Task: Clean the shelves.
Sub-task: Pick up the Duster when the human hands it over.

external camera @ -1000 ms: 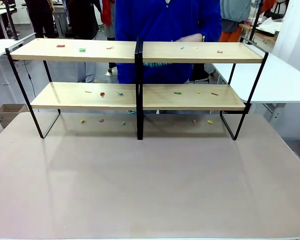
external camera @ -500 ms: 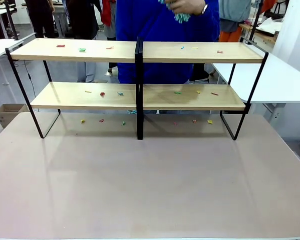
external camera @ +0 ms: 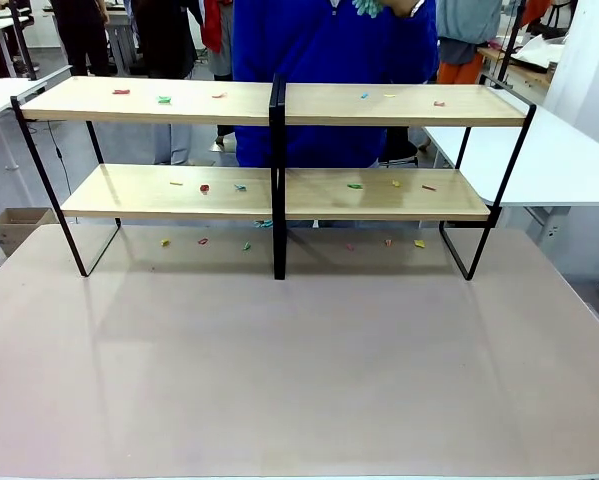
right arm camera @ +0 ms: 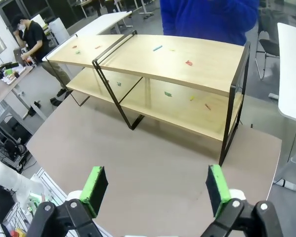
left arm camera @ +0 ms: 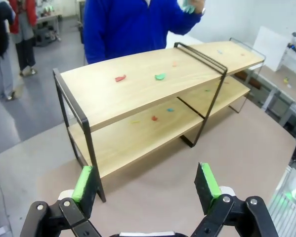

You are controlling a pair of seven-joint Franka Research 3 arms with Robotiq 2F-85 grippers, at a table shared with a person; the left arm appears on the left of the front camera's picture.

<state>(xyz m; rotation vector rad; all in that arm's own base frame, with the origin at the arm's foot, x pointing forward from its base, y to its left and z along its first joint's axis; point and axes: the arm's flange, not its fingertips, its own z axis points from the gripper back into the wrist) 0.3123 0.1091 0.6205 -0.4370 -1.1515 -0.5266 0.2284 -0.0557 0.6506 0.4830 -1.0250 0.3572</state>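
**Front view.** You look across the table at the shelves, which stand at its far side and span most of its width. They are two long light-wood boards in a thin black frame, divided by a central post. Small coloured scraps lie on both boards, left and right of the post. Among them are a green scrap on the upper board at the left and a red scrap on the lower board at the left. More scraps lie on the table beneath the lower board, such as a yellow scrap at the right. Behind the shelves stands a person in a blue top, who holds a teal object at the picture's top edge. It is too cropped for you to identify.

**Left wrist view.** The left hand hovers above the table on the near side of the shelves' left end. It is released, its green-padded fingers spread wide with nothing between them.

**Right wrist view.** The right hand is likewise released, its fingers wide apart and grasping nothing. It hangs above the table on the near side of the shelves' right end, well apart from the frame
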